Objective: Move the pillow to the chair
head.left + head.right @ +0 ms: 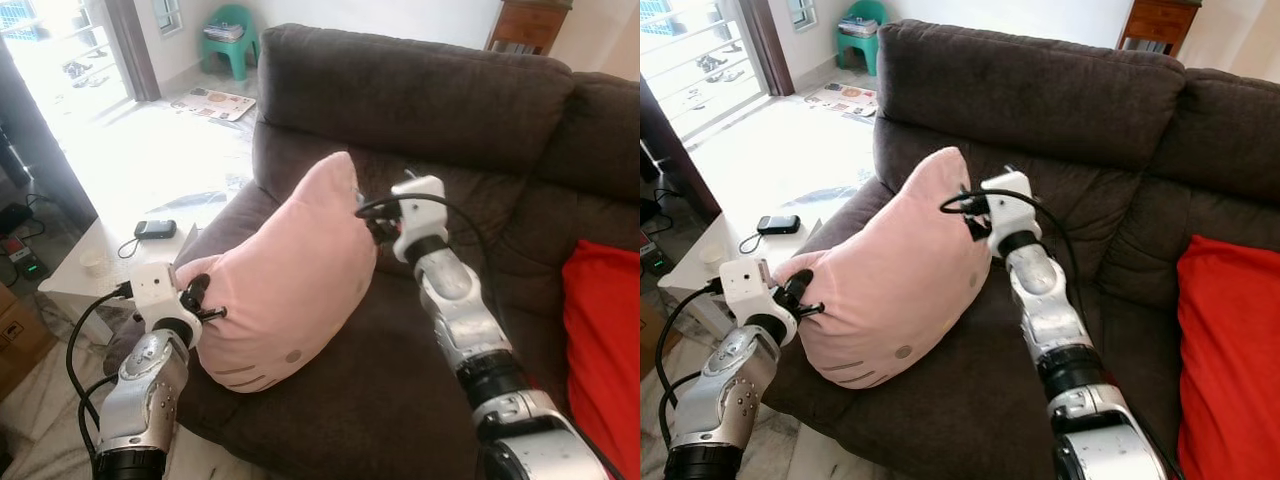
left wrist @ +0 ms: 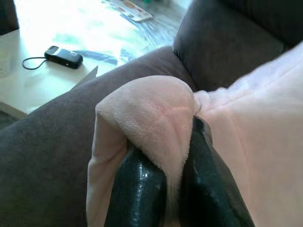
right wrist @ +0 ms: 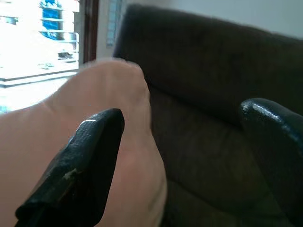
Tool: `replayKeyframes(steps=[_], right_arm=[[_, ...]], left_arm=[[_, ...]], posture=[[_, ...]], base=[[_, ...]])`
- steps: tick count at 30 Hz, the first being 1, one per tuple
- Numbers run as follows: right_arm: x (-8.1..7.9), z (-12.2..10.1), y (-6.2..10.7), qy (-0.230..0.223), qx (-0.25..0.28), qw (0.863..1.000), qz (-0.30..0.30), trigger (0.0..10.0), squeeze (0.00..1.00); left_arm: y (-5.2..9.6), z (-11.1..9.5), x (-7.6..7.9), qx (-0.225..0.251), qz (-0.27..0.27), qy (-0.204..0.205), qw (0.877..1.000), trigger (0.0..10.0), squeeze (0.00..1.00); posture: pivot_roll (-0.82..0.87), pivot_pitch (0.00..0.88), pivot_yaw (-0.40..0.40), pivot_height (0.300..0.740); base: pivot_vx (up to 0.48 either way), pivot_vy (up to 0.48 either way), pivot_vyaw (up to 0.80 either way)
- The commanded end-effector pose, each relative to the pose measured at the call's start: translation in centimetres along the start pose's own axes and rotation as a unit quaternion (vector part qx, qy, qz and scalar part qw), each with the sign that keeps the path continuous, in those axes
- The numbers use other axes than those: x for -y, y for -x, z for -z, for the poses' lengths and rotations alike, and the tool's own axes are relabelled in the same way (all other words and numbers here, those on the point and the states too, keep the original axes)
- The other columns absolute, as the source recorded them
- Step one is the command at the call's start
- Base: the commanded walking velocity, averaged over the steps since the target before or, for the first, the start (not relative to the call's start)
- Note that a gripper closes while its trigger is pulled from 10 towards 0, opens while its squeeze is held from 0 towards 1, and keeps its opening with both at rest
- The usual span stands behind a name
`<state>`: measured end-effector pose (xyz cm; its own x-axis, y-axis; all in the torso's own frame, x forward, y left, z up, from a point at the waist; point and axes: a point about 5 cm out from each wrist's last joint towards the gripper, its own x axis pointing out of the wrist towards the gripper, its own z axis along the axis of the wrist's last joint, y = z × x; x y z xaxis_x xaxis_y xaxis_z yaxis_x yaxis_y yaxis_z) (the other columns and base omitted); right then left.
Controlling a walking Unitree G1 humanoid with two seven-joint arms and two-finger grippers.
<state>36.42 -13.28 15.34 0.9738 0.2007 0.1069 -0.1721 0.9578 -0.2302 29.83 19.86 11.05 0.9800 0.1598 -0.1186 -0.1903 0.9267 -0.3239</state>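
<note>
I see the pink pillow (image 1: 290, 290) standing tilted on the brown sofa (image 1: 420, 100), between my arms. Left tool (image 2: 163, 175) is clamped on its lower corner flap. Right tool (image 3: 184, 156) is spread wide at the upper edge, one finger against the fabric. The long axis runs from the left tool up toward the right one.

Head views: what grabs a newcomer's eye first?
A big pink pillow propped on the brown sofa, flanked by both arms. The left gripper pinches its lower corner; the right gripper is open at its upper edge. A red cushion sits on the robot's right.
</note>
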Motion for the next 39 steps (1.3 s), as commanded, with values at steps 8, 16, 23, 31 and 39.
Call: replayKeyframes(steps=[8, 16, 23, 31, 39], right_arm=[[-0.2, -0.2, 0.4, -0.005, 0.003, 1.0, 0.004, 10.0, 0.0], [-0.5, 0.4, 0.5, -0.006, -0.008, 1.0, 0.004, 10.0, 0.0], [-0.6, 0.9, 1.1, -0.011, -0.014, 1.0, 0.006, 10.0, 0.0], [-1.0, 1.1, 1.3, -0.016, -0.016, 1.0, 0.005, 10.0, 0.0], [-1.2, 1.1, 1.3, -0.021, -0.016, 1.0, 0.002, 10.0, 0.0]], left_arm=[[-0.2, -2.0, -2.5, 0.069, -0.101, 0.029, 0.992, 10.0, 0.0], [-0.9, -0.3, 1.0, -0.001, 0.052, -0.011, 0.999, 10.0, 0.0], [-1.1, 0.5, 2.4, -0.046, 0.126, -0.009, 0.991, 10.0, 0.0], [-1.4, -0.5, 2.2, -0.011, 0.118, -0.005, 0.993, 10.0, 0.0], [-1.1, -0.7, 2.2, 0.011, 0.1, -0.002, 0.995, 10.0, 0.0]], posture=[[0.07, 0.044, -0.035, 0.74], [0.08, 0.043, -0.037, 0.74], [0.08, 0.044, -0.035, 0.74], [0.08, 0.04, -0.035, 0.74], [0.08, 0.037, -0.036, 0.74]], base=[[0.0, 0.0, 0.0], [0.0, 0.0, 0.0], [0.0, 0.0, 0.0], [0.0, 0.0, 0.0], [0.0, 0.0, 0.0]])
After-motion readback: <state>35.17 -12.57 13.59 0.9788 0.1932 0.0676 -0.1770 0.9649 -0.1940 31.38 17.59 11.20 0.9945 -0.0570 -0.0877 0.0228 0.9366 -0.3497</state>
